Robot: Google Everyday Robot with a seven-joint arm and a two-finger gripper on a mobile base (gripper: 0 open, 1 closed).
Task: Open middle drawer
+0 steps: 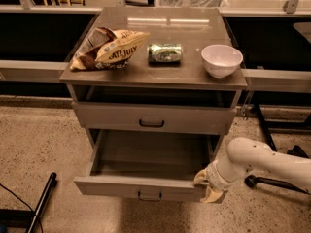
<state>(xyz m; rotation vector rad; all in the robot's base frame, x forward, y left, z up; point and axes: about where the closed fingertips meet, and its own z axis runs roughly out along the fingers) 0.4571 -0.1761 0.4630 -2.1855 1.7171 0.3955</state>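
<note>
Mid drawer [141, 187]: 2nd down, pulled well out, grey inside showing. Gripper [208, 186]: at drawer front's R corner, touching it; claw part open. Top drawer [153, 118]: shut. On cabinet top [160, 74], L to R: chip bag [109, 47], can [164, 53], bowl [221, 59].

The middle drawer [146, 187] is plain grey inside and out, with a small black handle [149, 196]; the top drawer [153, 118] matches. The gripper [208, 186], cream on a white arm [272, 161], sits at the middle drawer's front right corner. On the grey cabinet top [170, 25] are a tan-and-brown chip bag [109, 47] (dark lettering), a green can [165, 53] and a white bowl [221, 59]. The floor [39, 144] is speckled beige.
</note>
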